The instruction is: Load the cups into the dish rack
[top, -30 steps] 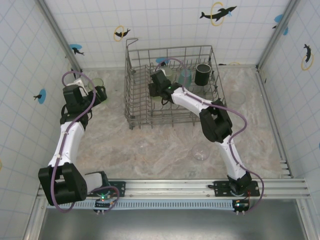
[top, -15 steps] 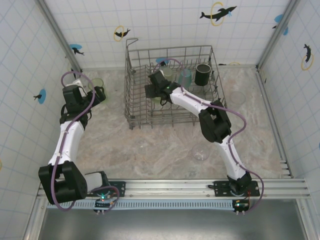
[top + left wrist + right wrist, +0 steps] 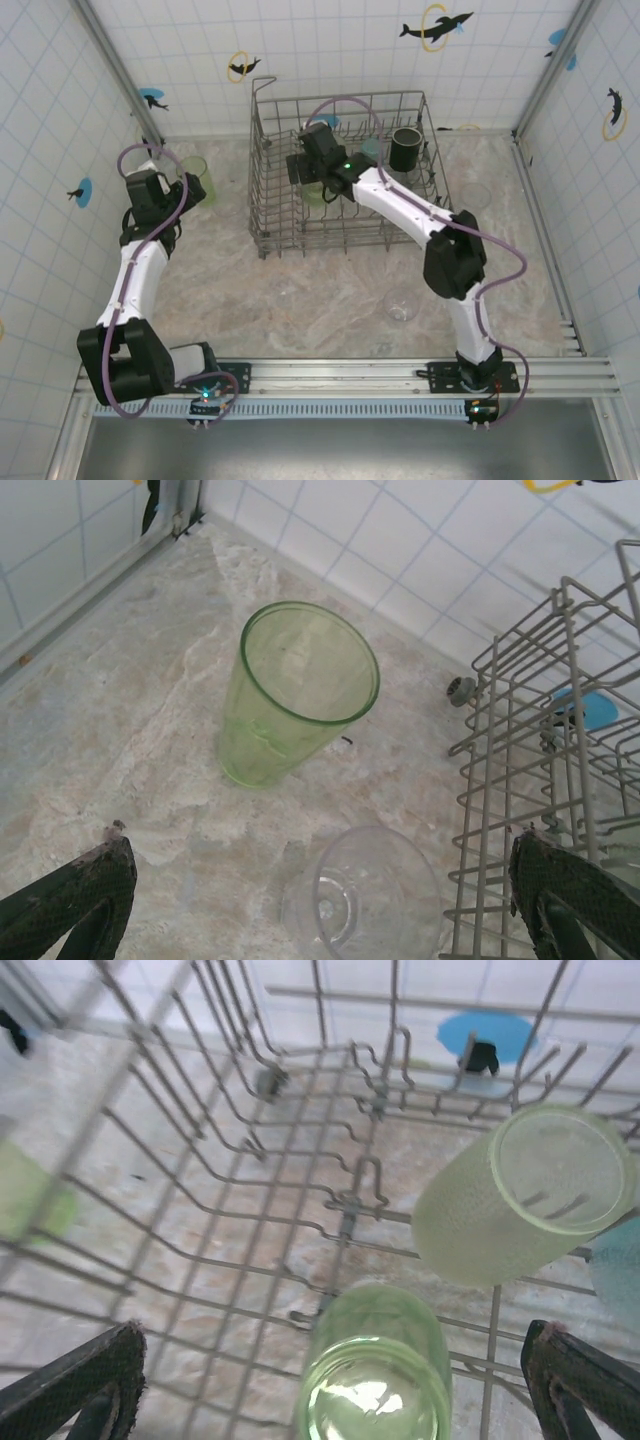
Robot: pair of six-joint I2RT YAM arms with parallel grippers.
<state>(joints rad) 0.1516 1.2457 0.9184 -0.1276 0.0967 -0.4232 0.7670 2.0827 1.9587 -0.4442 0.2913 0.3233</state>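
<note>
Left wrist view first. Reading left gripper (image 3: 320, 845) as spread full, gripping nothing. Seeing green tumbler (image 3: 295, 695) upright, outside the dish rack (image 3: 560, 730), off its left wall and apart from it. Long axis vertical, mouth up, roughly dead ahead on the gripper's centreline. Also spotting clear glass (image 3: 365, 905) outside that same wall, a shade closer to it, sitting between gripper and tumbler. Can't tell whether upright or tipped.

Switching to top external: right gripper (image 3: 308, 165) inside the dish rack, left half, fingers wide, gripping nothing. From the right wrist: green cup (image 3: 375, 1390) standing in the rack under those open fingers, touched by neither; frosted green cup (image 3: 520, 1200) tilted just beside it. Black mug (image 3: 405, 148) in the rack's far right corner.

Judging left arm nearer for both cups outside the left wall. Probably straight advance, side grasp across the vertical axis. Risk: clipping the clear glass when going for the tumbler.
</note>
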